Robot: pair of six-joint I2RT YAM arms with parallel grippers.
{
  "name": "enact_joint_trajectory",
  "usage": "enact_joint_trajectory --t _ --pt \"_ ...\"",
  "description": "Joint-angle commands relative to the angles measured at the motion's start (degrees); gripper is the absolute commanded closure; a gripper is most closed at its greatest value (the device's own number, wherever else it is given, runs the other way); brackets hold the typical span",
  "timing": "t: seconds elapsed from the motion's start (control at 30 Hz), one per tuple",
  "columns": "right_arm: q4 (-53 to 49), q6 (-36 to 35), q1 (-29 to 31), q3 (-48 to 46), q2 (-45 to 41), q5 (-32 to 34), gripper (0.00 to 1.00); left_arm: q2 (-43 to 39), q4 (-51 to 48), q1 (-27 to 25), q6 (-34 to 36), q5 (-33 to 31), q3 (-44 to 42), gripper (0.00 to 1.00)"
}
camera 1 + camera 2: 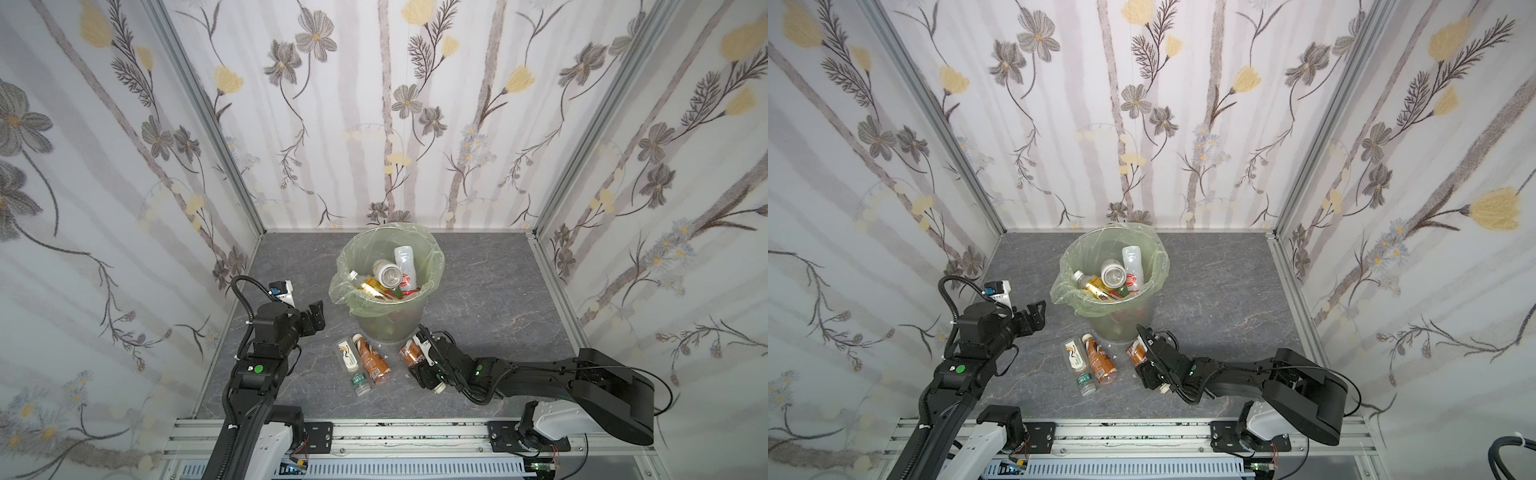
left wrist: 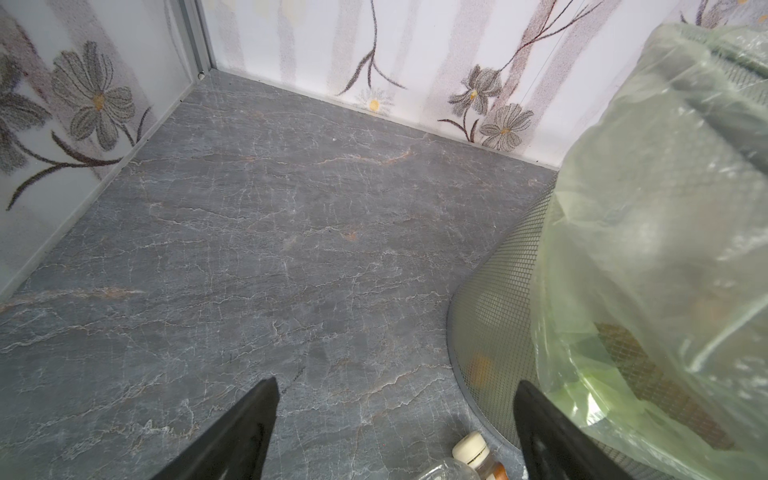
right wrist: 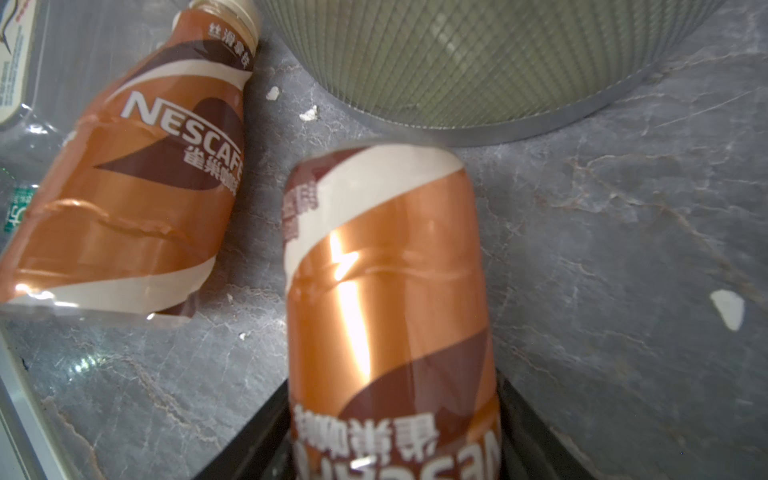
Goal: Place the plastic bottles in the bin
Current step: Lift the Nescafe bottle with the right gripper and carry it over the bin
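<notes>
The bin [image 1: 386, 328], a pale-green bucket with a bag over its rim, stands mid-floor and holds several bottles [image 1: 401, 270]. My right gripper [image 1: 417, 353] lies low by the bin's front right, shut on a brown coffee bottle [image 1: 409, 353]; in the right wrist view its fingers [image 3: 257, 436] press both sides of that bottle [image 3: 386, 270]. In front of the bin lie a second brown coffee bottle [image 1: 372, 359], a clear white-label bottle [image 1: 347, 353] and a small green-label bottle [image 1: 359, 382]. My left gripper [image 1: 316, 318] hangs open and empty, left of the bin [image 2: 498, 316].
Flowered walls close in the grey marbled floor [image 1: 478, 291] on three sides. An aluminium rail [image 1: 374, 436] runs along the front edge. Small white scraps [image 3: 727, 307] lie on the floor near the bin's base [image 3: 478, 62].
</notes>
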Motion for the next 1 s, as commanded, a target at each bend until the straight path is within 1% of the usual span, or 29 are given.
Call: enact_joint_trajectory --t 0.0,0.23,0.47,0.57,0.73,0.87,0.93,0.97 --pt "-1.12 0.87 0.02 -0.31 -2.57 4.30 0.35 -0.59 1.62 0.09 -0.02 -0.02 -0.25 0.10" --pt "-4.54 1.01 -0.03 -0.87 -10.42 8.09 0.37 -0.55 1.67 -0.02 -0.14 0.54 -0.27 0.10" --pt "-6.00 1.99 -1.43 -3.55 -20.58 11.61 0.39 -0.98 1.69 0.08 -0.16 0.92 -0.45 0.10" --pt "-7.60 2.10 -3.52 -4.59 -26.17 12.26 0.39 -0.98 1.68 0.10 -0.25 1.13 -0.45 0.10" --pt "-11.25 2.18 -9.65 -4.59 -34.93 13.60 0.42 -0.90 1.88 0.06 -0.39 1.90 -0.52 0.10" --pt "-15.49 1.31 -12.83 -0.76 -38.92 18.14 0.43 -0.94 1.93 0.04 -0.41 1.93 -0.45 0.10" --pt "-16.92 -0.12 -13.47 2.39 -39.53 19.58 0.42 -0.82 1.95 0.09 -0.41 1.99 -0.45 0.10" --pt "-17.64 -0.82 -15.07 4.52 -39.46 20.21 0.42 -0.81 1.96 0.08 -0.33 2.13 -0.51 0.10"
